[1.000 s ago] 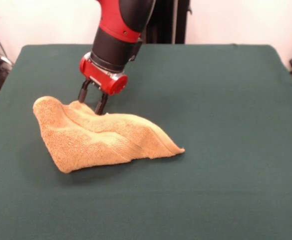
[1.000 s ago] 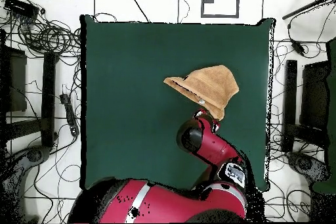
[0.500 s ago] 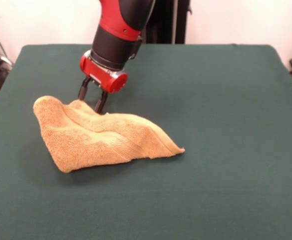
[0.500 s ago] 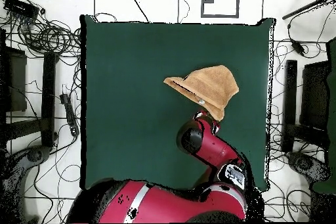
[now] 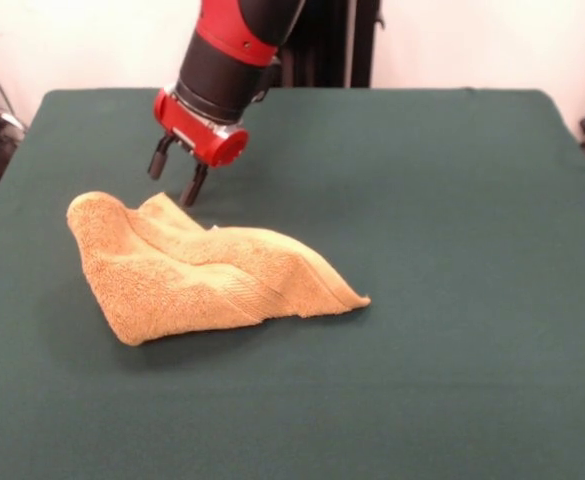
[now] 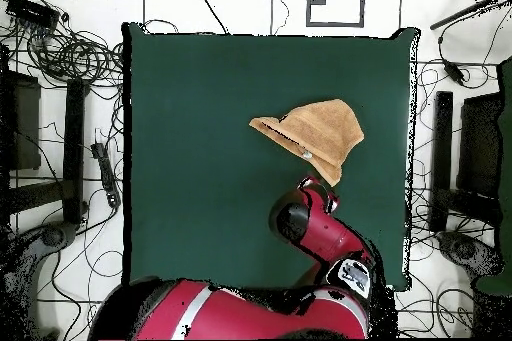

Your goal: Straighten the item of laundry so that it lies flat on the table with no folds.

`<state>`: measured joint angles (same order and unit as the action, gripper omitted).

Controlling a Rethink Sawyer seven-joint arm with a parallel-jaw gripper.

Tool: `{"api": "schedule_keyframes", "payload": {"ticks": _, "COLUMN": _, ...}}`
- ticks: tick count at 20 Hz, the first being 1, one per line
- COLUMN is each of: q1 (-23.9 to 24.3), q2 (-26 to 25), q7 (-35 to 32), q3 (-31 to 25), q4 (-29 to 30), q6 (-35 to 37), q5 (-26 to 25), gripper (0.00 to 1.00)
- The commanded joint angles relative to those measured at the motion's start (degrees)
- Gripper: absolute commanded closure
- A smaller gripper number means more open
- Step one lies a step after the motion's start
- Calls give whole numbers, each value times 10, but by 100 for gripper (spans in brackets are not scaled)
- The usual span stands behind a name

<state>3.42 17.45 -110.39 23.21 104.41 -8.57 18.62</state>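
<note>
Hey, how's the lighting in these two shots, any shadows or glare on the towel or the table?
Front view: soft, even light, no glare on the table; the towel casts only a faint dark shadow along its near edge, and its folds shade gently. The open gripper looks sharp. Overhead view: flat light, towel evenly lit, with no strong shadow on the table.

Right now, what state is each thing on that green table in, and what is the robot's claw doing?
Towel: crumpled and folded over itself in a raised heap, not flat, nothing holding it.
Gripper: open, empty, just above and behind the towel's far edge, not touching it.
Table: green cloth cover, smooth, with only the towel on it.
</note>
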Motion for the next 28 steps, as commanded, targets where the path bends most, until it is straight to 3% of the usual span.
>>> {"api": "schedule_keyframes", "payload": {"ticks": 1, "q1": -15, "q2": 9, "q7": -121, "q3": -32, "q4": 35, "q6": 71, "q5": 35, "gripper": 0}}
{"api": "schedule_keyframes", "payload": {"ticks": 20, "q1": 25, "q2": -52, "q7": -117, "q3": -91, "q4": -29, "q6": -5, "q5": 19, "gripper": 0}}
{"api": "schedule_keyframes", "payload": {"ticks": 28, "q1": -7, "q2": -48, "q7": -112, "q3": -69, "q4": -49, "q6": 29, "q5": 45, "gripper": 0}}
